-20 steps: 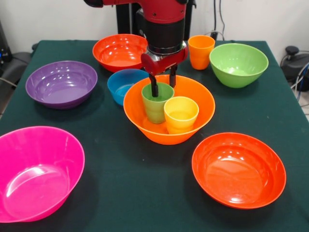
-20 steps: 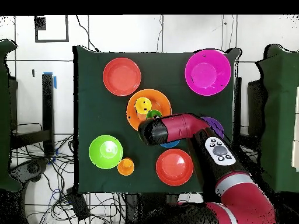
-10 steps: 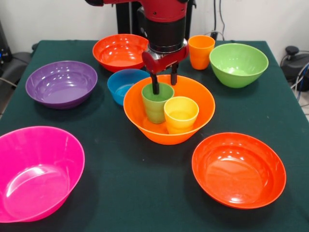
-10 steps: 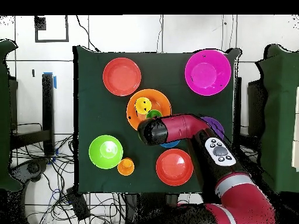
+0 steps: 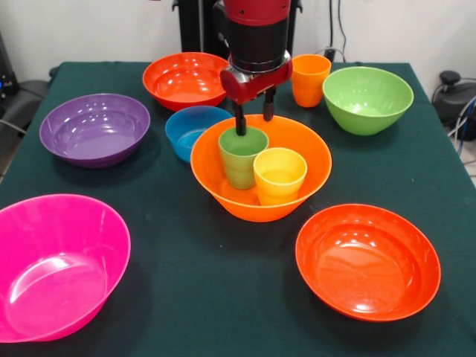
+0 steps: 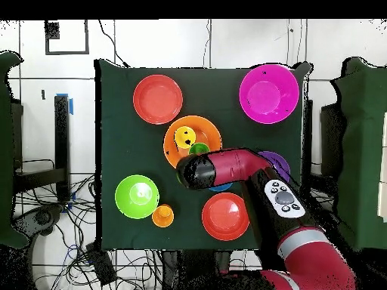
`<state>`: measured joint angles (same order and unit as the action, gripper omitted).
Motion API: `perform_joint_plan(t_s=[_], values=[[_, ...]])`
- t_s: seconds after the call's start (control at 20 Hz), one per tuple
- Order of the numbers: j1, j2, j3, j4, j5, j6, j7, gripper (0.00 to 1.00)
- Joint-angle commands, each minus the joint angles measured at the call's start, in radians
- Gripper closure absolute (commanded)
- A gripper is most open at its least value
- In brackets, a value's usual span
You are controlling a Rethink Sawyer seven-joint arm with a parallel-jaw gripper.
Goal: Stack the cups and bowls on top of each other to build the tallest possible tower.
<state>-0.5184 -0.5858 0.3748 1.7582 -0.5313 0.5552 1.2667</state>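
Two gripper (image 5: 253, 119) fingers spread, straddling the green cup's (image 5: 242, 158) far rim; nothing pinched.

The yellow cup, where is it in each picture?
Front view: the yellow cup stands in the light orange bowl, right of the green cup.
Overhead view: the yellow cup is in that bowl's upper left part.
Shared landmark: the light orange bowl.

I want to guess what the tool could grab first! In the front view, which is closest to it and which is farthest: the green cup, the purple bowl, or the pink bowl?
1. Green cup, right under the tool.
2. Purple bowl, off to the picture's left.
3. Pink bowl, bottom left corner, farthest.
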Motion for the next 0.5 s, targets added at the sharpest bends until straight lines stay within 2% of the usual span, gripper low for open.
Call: perform_joint_plan(t_s=[0.05, 0.5], values=[[0.047, -0.028, 0.000, 0.051, 0.021, 0.096, 0.076, 0.00], [0.077, -0.063, -0.029, 0.084, 0.023, 0.078, 0.122, 0.00]])
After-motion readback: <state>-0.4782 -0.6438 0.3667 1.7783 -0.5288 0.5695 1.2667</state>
